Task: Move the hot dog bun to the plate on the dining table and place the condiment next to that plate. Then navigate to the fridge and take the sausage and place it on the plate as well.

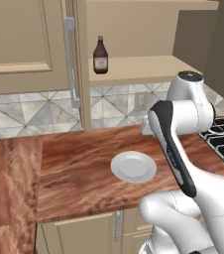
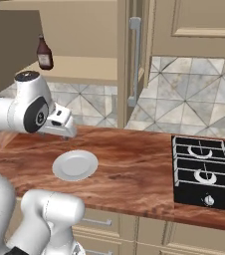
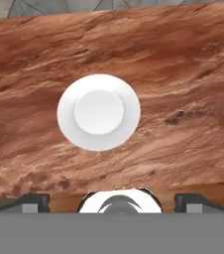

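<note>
On the reddish wood tabletop (image 3: 183,74) lies the plate (image 3: 98,112), round, white, shallow, bare. Above the plate, the end effector (image 3: 112,202) hangs released, jaws wide.

A kitchen: wood counter (image 2: 134,164), hob (image 2: 206,172) (black), tiled splashback (image 2: 194,104), beige cabinets (image 1: 20,44).

Smooth matt white plate (image 3: 98,112) on reddish wood-grain counter (image 3: 183,74).

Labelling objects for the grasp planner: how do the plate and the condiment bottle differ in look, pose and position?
The plate is white, round and lies flat; the condiment bottle is dark maroon-brown, narrow-necked and stands upright. The plate sits low on the wooden counter, the bottle higher on a tan shelf. Neither is held.
</note>
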